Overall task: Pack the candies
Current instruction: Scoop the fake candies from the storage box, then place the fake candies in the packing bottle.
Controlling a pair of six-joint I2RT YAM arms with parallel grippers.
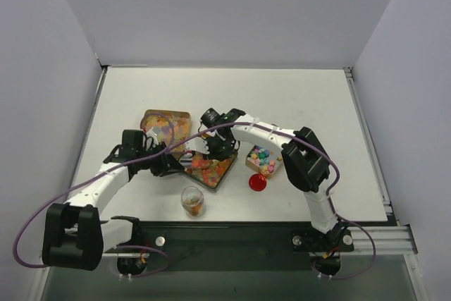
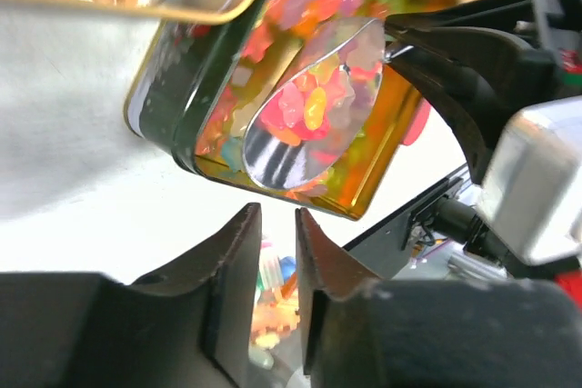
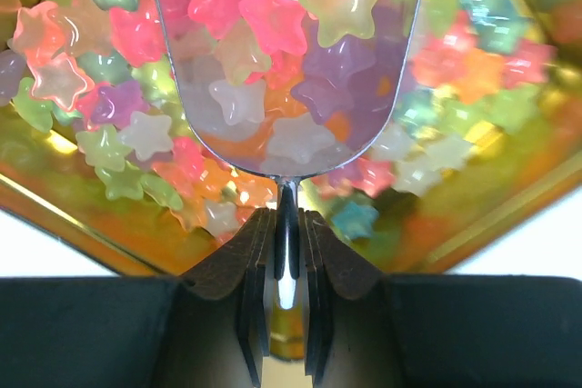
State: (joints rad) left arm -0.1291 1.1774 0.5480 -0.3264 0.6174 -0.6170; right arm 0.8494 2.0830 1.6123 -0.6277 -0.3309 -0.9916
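Note:
The candies [image 3: 264, 20] are small star-shaped sweets in pink, orange, green, purple and white, heaped in an open gold-lined tin [image 1: 224, 173]. My right gripper [image 3: 285, 215] is shut on the thin handle of a shiny metal scoop [image 3: 287, 190], whose bowl rests among the candies with several in it. In the left wrist view the scoop [image 2: 277, 147] lies in the tin [image 2: 177, 120], which appears tilted. My left gripper [image 2: 277, 215] hangs just off the tin's near corner, jaws a narrow gap apart with nothing between them. From above, both grippers [image 1: 171, 165] [image 1: 208, 151] meet at the tin.
A second tin [image 1: 149, 116] with candies lies behind the first. A cardboard box [image 1: 250, 162] of pastel candies sits to the right, a flat red lid [image 1: 257, 182] in front of it. A clear jar [image 1: 192, 201] holding some candies stands near the front edge.

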